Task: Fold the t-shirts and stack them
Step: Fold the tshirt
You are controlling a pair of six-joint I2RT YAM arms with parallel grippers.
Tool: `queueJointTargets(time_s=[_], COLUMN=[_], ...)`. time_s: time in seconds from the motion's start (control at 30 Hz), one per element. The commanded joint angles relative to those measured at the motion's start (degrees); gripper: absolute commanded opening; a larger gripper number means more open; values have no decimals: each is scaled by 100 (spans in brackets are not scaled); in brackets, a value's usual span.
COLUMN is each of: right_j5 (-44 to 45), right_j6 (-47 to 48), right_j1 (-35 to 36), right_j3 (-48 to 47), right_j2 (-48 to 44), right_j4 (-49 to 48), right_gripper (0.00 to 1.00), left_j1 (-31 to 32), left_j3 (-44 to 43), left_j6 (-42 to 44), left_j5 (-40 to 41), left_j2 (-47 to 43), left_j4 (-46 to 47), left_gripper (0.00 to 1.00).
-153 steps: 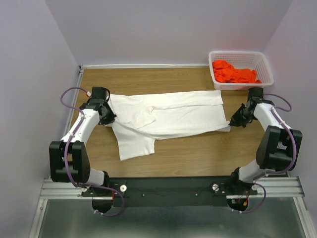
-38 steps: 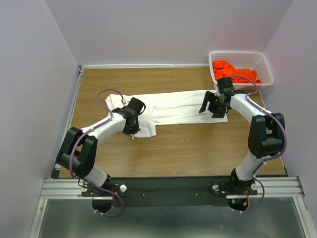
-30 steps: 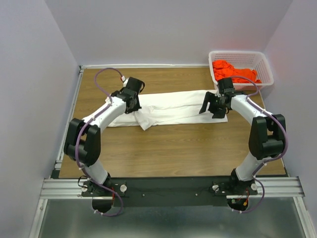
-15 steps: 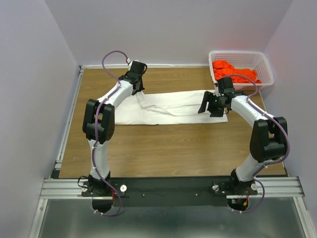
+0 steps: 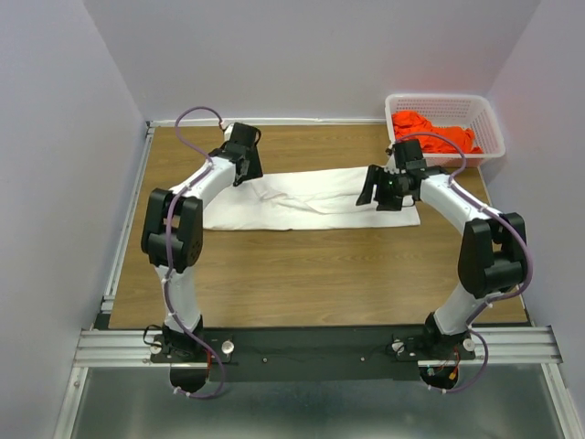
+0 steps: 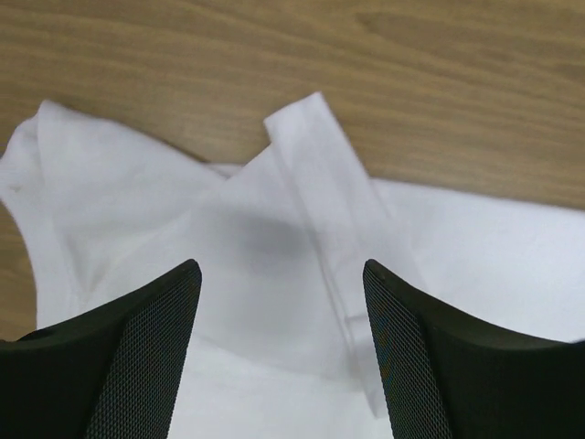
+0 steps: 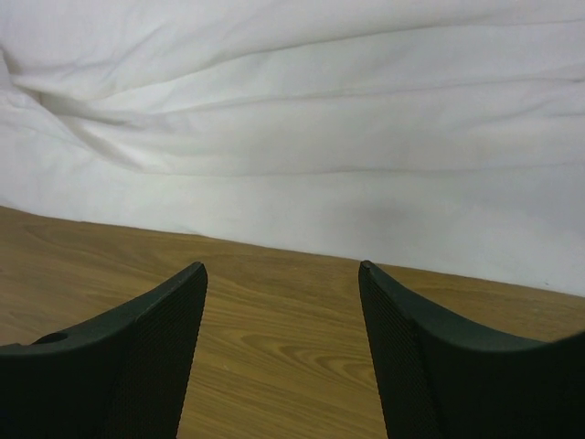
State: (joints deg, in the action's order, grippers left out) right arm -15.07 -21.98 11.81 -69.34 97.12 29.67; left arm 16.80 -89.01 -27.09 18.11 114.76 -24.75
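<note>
The right gripper (image 5: 377,196) is covering part of the right end of the white shirt (image 5: 302,201). The basket (image 5: 446,158) wall is partly hiding the orange shirt (image 5: 430,137). Both wrist views are cutting the white shirt off at their edges.

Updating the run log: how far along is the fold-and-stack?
Done: white t-shirt lies folded into a long strip on the table. In hand: nothing; left gripper and right gripper hover open over its ends. Left: crosswise folds, then the orange t-shirt, crumpled in the white lattice basket, and stacking.
</note>
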Motion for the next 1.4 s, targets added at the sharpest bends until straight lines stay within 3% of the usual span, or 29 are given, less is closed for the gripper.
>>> queueJointTargets(time_s=[0.0, 0.13, 0.23, 0.47, 0.83, 1.03, 1.17, 1.23, 1.37], right_j5=[-119, -102, 21, 1119, 953, 1041, 805, 795, 786], right_j6=[97, 97, 62, -157, -1028, -1081, -617, -457, -237], right_j1=[102, 137, 155, 76, -1031, -1348, -1278, -1042, -260], right_j3=[-185, -203, -185, -36, 1291, 1713, 1591, 1346, 1055], right_j2=[114, 193, 246, 281, 369, 246, -237, -334, -431], right_j4=[-102, -163, -225, -295, -1445, -1561, -1517, -1385, -1332], right_gripper=[74, 72, 69, 64, 50, 48, 46, 46, 46], left_j1=[-97, -237, -413, -1099, -2022, -2321, -2313, -2304, -2137], left_j3=[689, 1675, 2457, 3398, 4691, 5236, 5184, 5035, 4710], left_j6=[-340, -700, -832, -973, -1096, -1149, -1132, -1097, -1079], left_j5=[114, 88, 53, -440, -1010, -1283, -1275, -1310, -1301], left_j2=[-1059, -2156, -2554, -2660, -2537, -3029, -3556, -3889, -4399], left_j4=[102, 383, 655, 936, 1034, 999, 823, 753, 674], left_gripper=[80, 75, 62, 59, 42, 43, 56, 64, 70])
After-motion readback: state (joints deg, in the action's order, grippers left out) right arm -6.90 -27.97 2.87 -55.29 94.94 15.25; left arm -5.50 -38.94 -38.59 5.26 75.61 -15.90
